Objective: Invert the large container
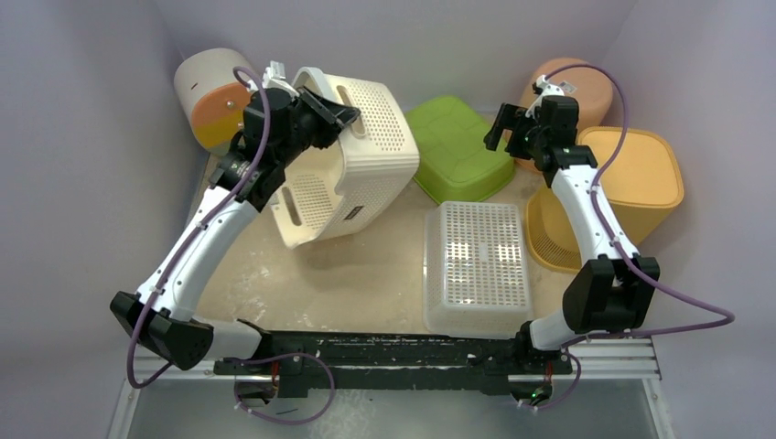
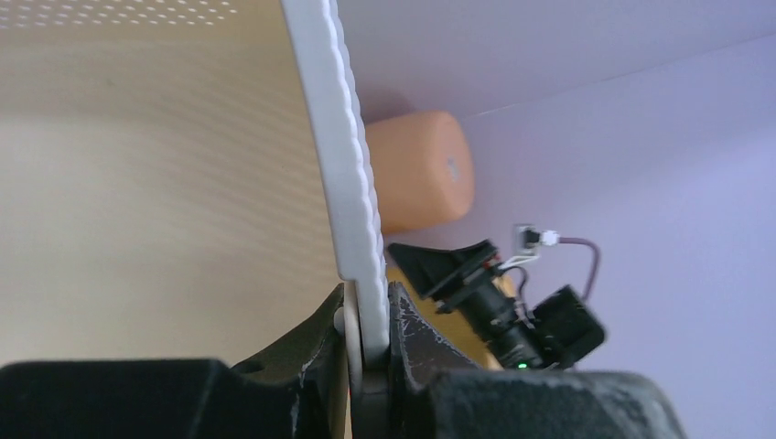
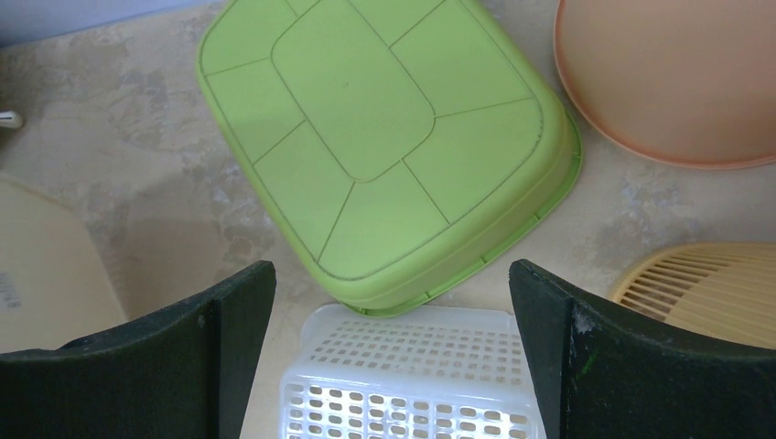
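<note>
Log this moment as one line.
left gripper: shut on white basket rim | white basket: tilted, not yet inverted | right gripper: open, empty, near green tub

One camera looks down from behind the arms (image 1: 197, 247). Wrist cameras sit close behind their fingers (image 3: 183, 366); the right shares the green tub (image 3: 375, 137).

Beige table (image 1: 348, 274): cream basket (image 1: 352, 174) tilted, left side; green tub (image 1: 458, 146) upturned, far middle; clear crate (image 1: 476, 261) upturned, near edge; yellow bin (image 1: 631, 174) right edge; peach drum (image 1: 586, 87) far-right corner.
</note>
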Controlling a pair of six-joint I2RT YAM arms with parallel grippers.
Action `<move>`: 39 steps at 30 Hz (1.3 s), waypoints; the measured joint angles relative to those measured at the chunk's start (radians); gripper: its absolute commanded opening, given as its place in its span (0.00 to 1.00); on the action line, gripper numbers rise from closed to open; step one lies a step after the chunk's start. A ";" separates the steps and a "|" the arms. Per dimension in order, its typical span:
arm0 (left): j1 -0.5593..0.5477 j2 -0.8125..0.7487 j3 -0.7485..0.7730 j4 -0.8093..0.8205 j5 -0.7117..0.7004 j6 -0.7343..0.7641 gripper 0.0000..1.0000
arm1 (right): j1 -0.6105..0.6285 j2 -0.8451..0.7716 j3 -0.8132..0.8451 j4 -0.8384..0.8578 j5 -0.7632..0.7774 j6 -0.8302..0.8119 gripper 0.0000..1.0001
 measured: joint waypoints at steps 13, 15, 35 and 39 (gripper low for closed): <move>0.001 0.009 -0.346 0.795 0.072 -0.368 0.00 | -0.015 -0.033 0.002 0.000 0.029 -0.007 1.00; 0.004 0.011 -0.423 0.921 0.065 -0.422 0.00 | -0.015 -0.033 0.002 -0.001 0.030 -0.008 1.00; 0.145 -0.028 -1.043 1.702 0.013 -0.783 0.00 | -0.020 -0.033 0.002 0.001 0.029 -0.013 1.00; 0.243 -0.201 -1.157 1.588 0.082 -0.785 0.08 | -0.020 -0.033 0.002 0.002 0.029 -0.013 1.00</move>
